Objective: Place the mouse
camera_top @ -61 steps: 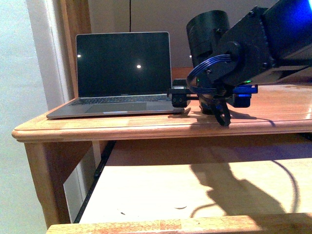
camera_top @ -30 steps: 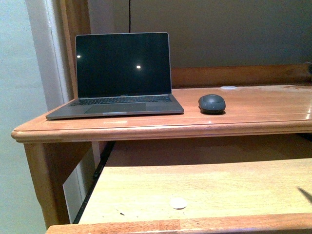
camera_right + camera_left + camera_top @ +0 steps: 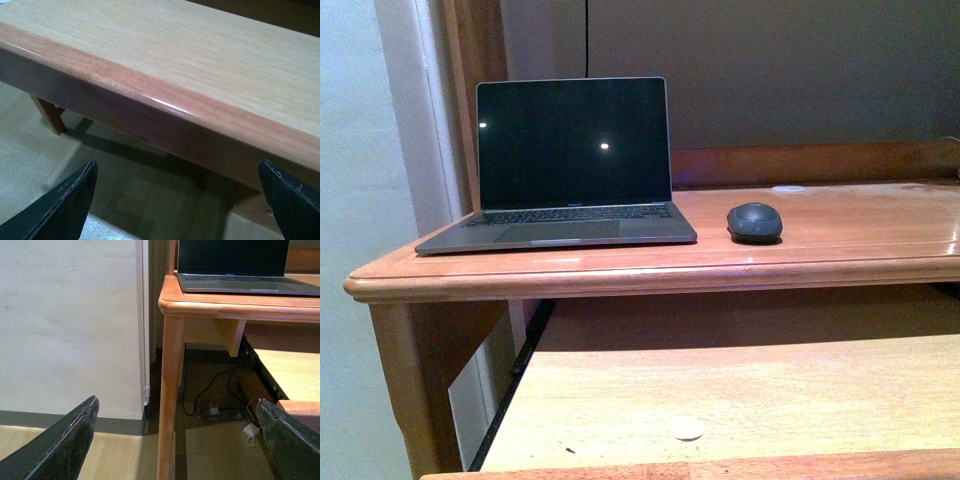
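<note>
Small pale item point(image 3: 786, 188) behind the mouse point(image 3: 755, 222), perhaps a sticker; too small to identify.

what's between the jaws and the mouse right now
Nothing visible rests on or against the mouse; it sits alone on the desk top, right of the laptop. Both grippers are low and off the desk, one beside its leg, one below the lower shelf's edge.

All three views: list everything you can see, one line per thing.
mouse: one, dark grey, on the desk top just right of the laptop, apart from it.
laptop: one, grey, screen dark, open at the desk's left end.
desk: one, light wood, with a pull-out shelf below the top.
cables: a few, dark and white, on the floor under the desk.
left gripper: one, black fingers spread, empty, low beside the desk leg.
right gripper: one, black fingers spread, empty, below a wooden edge.
</note>
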`<action>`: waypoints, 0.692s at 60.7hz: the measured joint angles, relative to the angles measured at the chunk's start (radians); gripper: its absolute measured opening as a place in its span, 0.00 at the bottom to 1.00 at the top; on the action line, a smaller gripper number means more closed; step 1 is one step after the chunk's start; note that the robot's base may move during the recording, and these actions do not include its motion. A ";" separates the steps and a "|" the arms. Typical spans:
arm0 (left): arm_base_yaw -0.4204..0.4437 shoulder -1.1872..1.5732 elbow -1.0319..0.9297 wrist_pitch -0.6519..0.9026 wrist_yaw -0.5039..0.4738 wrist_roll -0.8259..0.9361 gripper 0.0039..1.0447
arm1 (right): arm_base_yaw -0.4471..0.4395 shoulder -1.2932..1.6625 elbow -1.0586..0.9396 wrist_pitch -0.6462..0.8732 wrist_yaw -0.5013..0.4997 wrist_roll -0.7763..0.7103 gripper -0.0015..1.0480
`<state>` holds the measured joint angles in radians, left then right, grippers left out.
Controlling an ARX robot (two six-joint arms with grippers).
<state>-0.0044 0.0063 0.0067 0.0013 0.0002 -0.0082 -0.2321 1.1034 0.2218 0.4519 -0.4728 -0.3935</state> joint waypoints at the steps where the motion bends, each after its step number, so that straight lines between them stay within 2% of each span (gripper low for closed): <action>1: 0.000 0.000 0.000 0.000 0.000 0.000 0.93 | 0.010 0.011 0.000 0.013 0.010 0.003 0.93; 16: 0.000 0.000 0.000 0.000 0.000 0.000 0.93 | 0.253 0.340 0.132 0.231 0.280 0.077 0.93; 22: 0.000 0.000 0.000 0.000 0.000 0.000 0.93 | 0.349 0.486 0.270 0.256 0.400 0.118 0.93; 27: 0.000 0.000 0.000 0.000 0.000 0.000 0.93 | 0.433 0.632 0.448 0.242 0.551 0.162 0.93; 36: 0.000 0.000 0.000 0.000 0.000 0.000 0.93 | 0.491 0.803 0.697 0.202 0.741 0.224 0.93; 42: 0.000 0.000 0.000 0.000 0.000 0.000 0.93 | 0.500 0.817 0.732 0.153 0.792 0.271 0.93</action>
<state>-0.0044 0.0059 0.0067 0.0013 0.0002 -0.0082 0.2676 1.9202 0.9543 0.6052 0.3187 -0.1223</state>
